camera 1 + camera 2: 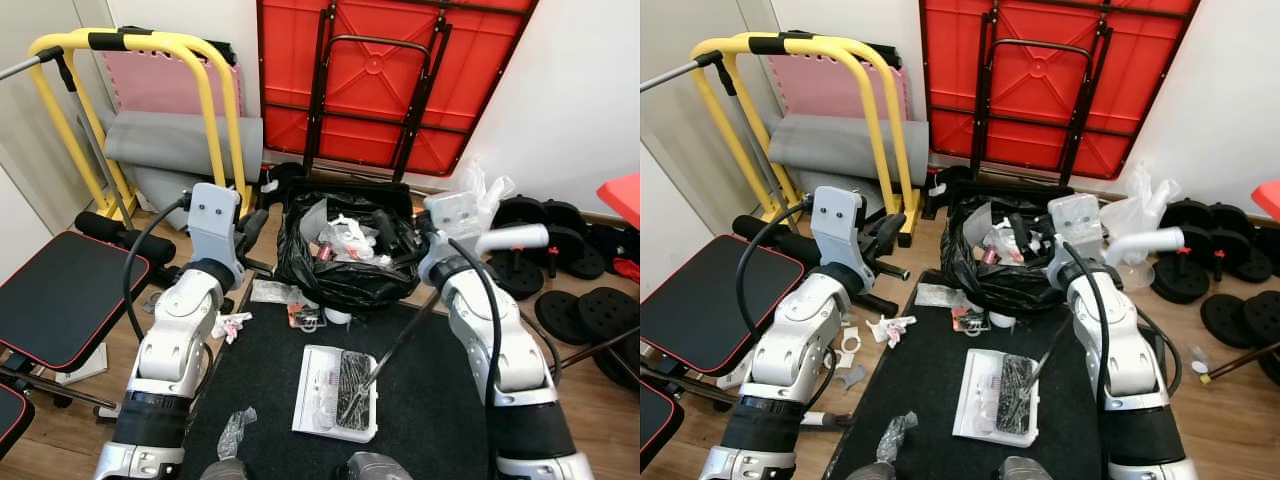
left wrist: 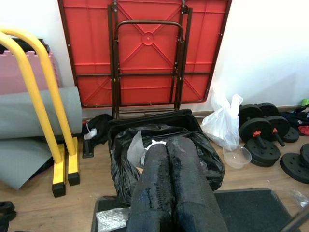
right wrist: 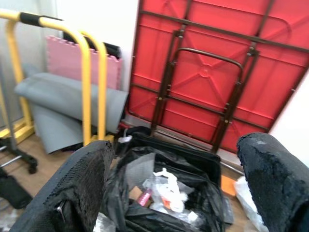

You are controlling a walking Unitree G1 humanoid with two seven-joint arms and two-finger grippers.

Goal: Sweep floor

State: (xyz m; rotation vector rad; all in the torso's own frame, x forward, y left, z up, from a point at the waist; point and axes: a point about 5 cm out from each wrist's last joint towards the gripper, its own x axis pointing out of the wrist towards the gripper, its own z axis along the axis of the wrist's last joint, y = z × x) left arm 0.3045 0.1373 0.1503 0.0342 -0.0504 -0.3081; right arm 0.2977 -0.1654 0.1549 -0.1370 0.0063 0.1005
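Your left pincer (image 2: pixel 169 193) is pinched tight and your right pincer (image 3: pixel 178 188) gapes wide, one on either side of the trash bag (image 1: pixel 345 265), dustpan (image 1: pixel 338 392) on the mat (image 1: pixel 430 400).

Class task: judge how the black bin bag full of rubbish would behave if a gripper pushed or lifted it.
The black bin bag looks thin and crumpled, so it would probably deform, not slide. Its open top holds loose rubbish that could spill if tipped. Contents look like light packaging, so likely not heavy.
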